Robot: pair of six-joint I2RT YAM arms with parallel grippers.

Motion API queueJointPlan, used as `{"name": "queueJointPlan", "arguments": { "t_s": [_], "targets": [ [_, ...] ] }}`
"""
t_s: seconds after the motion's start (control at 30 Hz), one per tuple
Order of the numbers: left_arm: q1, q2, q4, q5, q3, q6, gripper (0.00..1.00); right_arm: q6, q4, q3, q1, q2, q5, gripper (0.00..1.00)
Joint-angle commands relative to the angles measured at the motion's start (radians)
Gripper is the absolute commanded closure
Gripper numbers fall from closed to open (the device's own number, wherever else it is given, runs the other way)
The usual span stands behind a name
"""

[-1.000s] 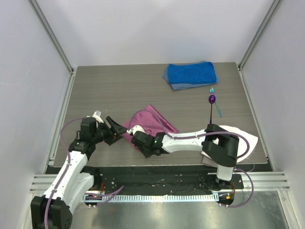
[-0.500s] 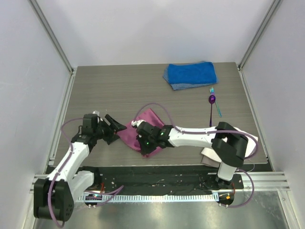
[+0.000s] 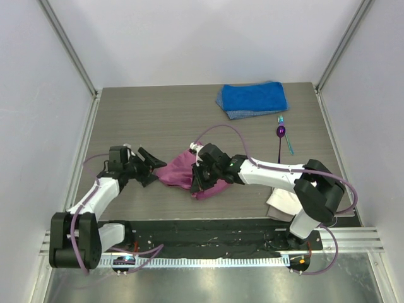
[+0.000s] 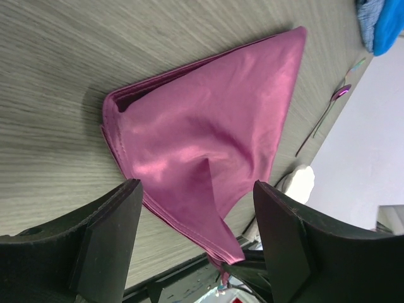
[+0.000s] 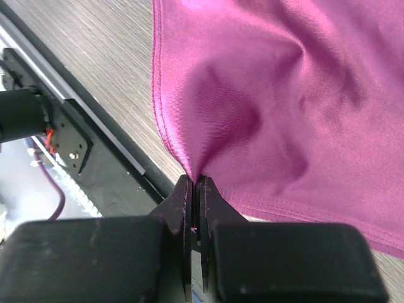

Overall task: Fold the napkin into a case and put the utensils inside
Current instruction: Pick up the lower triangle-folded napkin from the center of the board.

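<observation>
The magenta napkin (image 3: 180, 173) lies bunched near the table's front middle, folded into a rough triangle (image 4: 208, 126). My right gripper (image 3: 197, 169) is shut on a pinched edge of the napkin (image 5: 284, 95), and the cloth hangs down from the closed jaws (image 5: 194, 181). At the napkin's left corner my left gripper (image 3: 153, 165) stands open; the cloth lies ahead of its fingers (image 4: 197, 189) without touching them. The purple spoon (image 3: 280, 134) and the teal fork (image 3: 286, 142) lie side by side at the right. No case shape shows.
A thick blue towel (image 3: 252, 99) lies at the back right. A white cloth (image 3: 285, 201) sits at the front right under the right arm. The table's black front rail (image 5: 107, 136) runs close in front of the right gripper.
My right gripper has lifted the napkin's edge up and slightly away from the front edge, folding the cloth over itself. The left gripper has stayed open at the left corner.
</observation>
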Motion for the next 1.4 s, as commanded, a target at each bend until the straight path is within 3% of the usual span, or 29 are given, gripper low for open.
{"name": "queueJointPlan", "arguments": {
  "t_s": [0.0, 0.57, 1.0, 1.1, 1.17, 1.37],
  "targets": [
    [0.004, 0.063, 0.103, 0.054, -0.016, 0.004, 0.25, 0.023, 0.052, -0.008, -0.022, -0.052, -0.059, 0.99],
    [0.004, 0.046, 0.07, -0.026, -0.057, -0.007, 0.24, 0.024, 0.074, -0.025, -0.065, -0.08, -0.109, 0.99],
    [0.003, 0.169, 0.229, -0.013, -0.098, -0.071, 0.3, 0.027, 0.092, -0.028, -0.07, -0.08, -0.118, 0.99],
    [0.004, 0.186, 0.255, -0.021, -0.103, -0.08, 0.4, 0.024, 0.092, -0.03, -0.07, -0.083, -0.121, 0.99],
    [0.004, 0.191, 0.254, -0.027, -0.098, -0.073, 0.55, 0.024, 0.092, -0.037, -0.071, -0.084, -0.116, 0.99],
    [0.004, 0.076, -0.013, -0.186, 0.004, 0.042, 0.91, -0.052, 0.049, -0.056, -0.061, -0.049, -0.145, 0.99]
  ]
}}
